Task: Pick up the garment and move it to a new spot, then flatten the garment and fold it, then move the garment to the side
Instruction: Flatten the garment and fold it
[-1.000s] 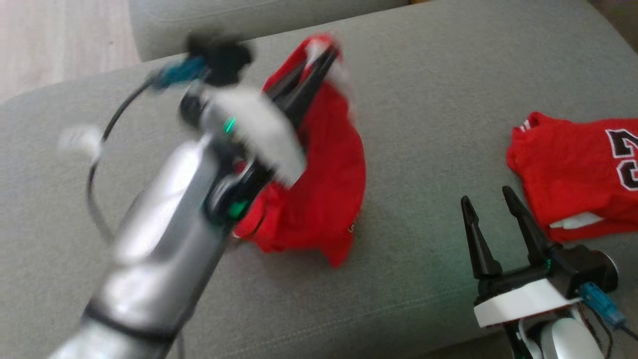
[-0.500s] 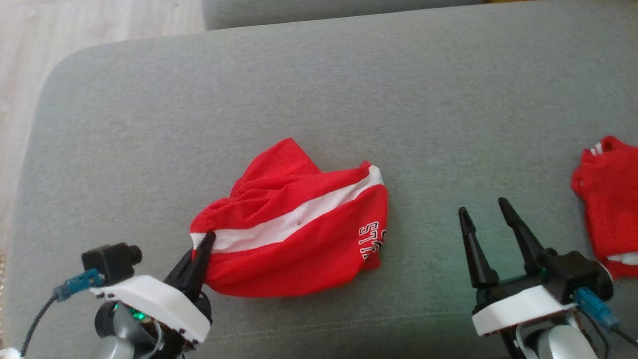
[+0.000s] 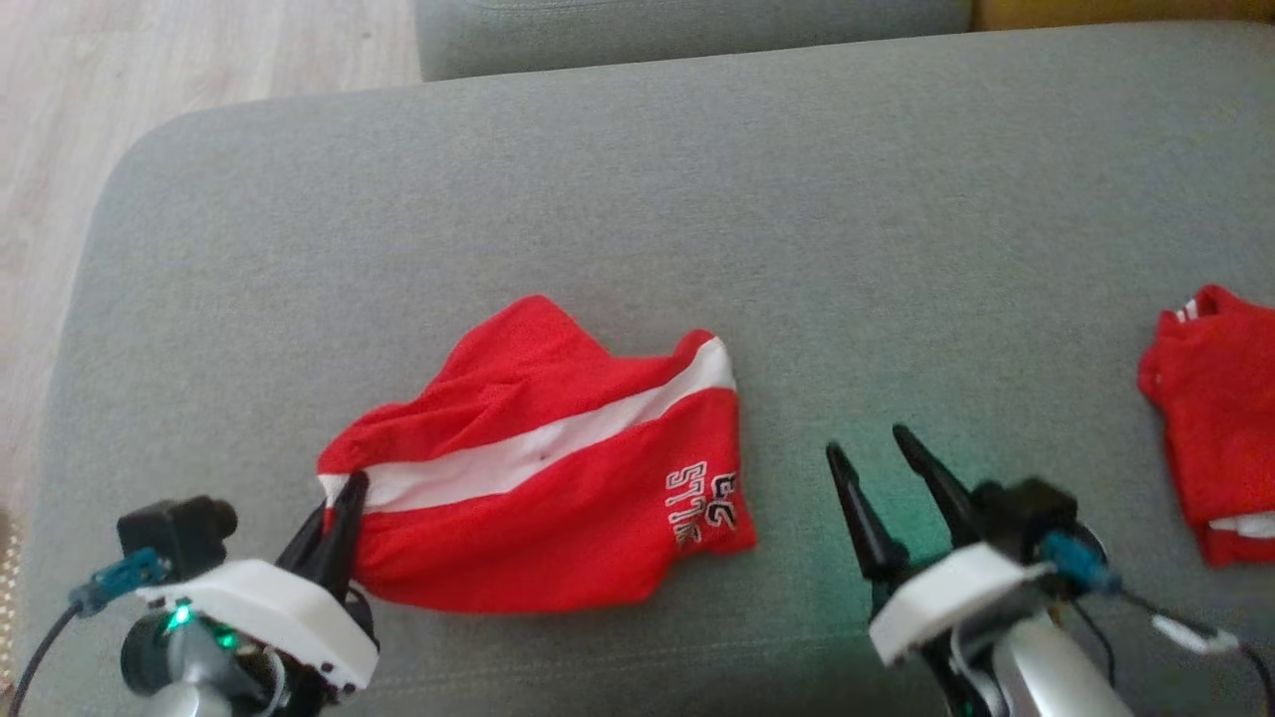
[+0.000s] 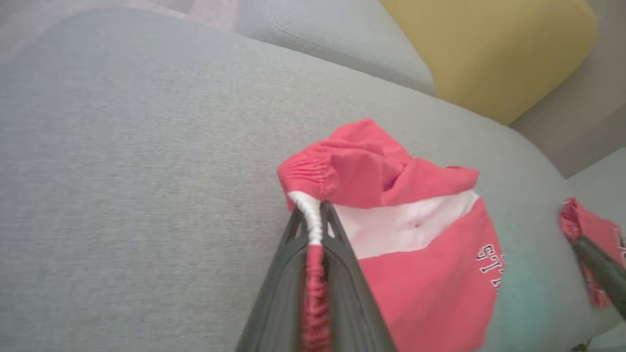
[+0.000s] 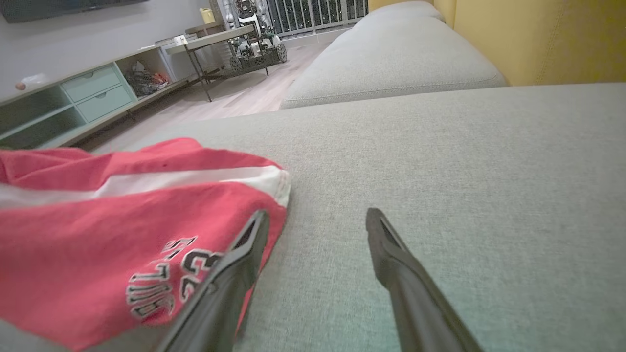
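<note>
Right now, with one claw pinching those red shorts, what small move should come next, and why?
Probably the open right gripper should pinch the right end of the white stripe on the red shorts: the left gripper grips only the waistband, and the cloth lies crumpled.

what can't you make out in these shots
- Print on the shorts: head view, a fold cuts off its letters.
- Second red garment: head view, cut by the right edge.
- Cloth inside the left gripper: left wrist view, mostly covered by its shut jaws.
- Things in the cabinet: right wrist view, too small.
</note>
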Tool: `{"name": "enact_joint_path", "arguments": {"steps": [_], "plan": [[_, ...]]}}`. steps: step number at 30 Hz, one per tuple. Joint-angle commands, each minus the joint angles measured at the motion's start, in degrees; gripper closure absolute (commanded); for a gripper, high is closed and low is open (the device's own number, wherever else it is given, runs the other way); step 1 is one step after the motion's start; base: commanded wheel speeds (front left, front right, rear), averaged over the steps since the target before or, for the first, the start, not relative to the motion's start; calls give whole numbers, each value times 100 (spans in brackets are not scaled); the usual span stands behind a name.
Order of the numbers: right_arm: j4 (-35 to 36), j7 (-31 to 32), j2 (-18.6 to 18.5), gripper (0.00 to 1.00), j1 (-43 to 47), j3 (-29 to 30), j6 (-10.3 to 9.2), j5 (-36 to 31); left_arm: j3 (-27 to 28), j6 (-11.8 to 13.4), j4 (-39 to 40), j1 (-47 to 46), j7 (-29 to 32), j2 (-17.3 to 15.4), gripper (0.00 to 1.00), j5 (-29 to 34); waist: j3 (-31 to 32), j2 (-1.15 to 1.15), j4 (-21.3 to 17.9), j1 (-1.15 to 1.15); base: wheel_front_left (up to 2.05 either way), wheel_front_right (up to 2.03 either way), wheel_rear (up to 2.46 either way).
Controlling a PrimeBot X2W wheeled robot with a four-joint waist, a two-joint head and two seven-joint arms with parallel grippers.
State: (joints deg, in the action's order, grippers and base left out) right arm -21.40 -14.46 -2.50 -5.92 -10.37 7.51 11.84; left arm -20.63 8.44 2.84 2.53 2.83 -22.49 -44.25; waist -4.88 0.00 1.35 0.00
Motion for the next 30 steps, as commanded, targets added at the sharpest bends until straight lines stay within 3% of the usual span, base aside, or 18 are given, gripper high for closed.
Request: {"name": "enact_joint_path", "arguments": {"steps": [1,8,18,30], "plan": [[69,-54,-38,0,-379,-183,-2,159,236,13,108,-226,-85,-160,100,52,-1,0,64,0,0,0,0],[-1613,-37,-38,0,-1599,-1059,-2,1821,-41,-62,-541,-531,-290,-4,100,347,-120,0,436,0,0,0,0],[-3190,-26,-38,0,-2749,-1805,-2,2297,-250,-274,-1029,-828,-510,198,100,437,-269,0,758,0,0,0,0],[-4203,259,-38,2,-3281,-3049,-2,2439,-507,-400,-1309,-1153,-625,371,100,592,-404,0,1073,0,0,0,0]]}}
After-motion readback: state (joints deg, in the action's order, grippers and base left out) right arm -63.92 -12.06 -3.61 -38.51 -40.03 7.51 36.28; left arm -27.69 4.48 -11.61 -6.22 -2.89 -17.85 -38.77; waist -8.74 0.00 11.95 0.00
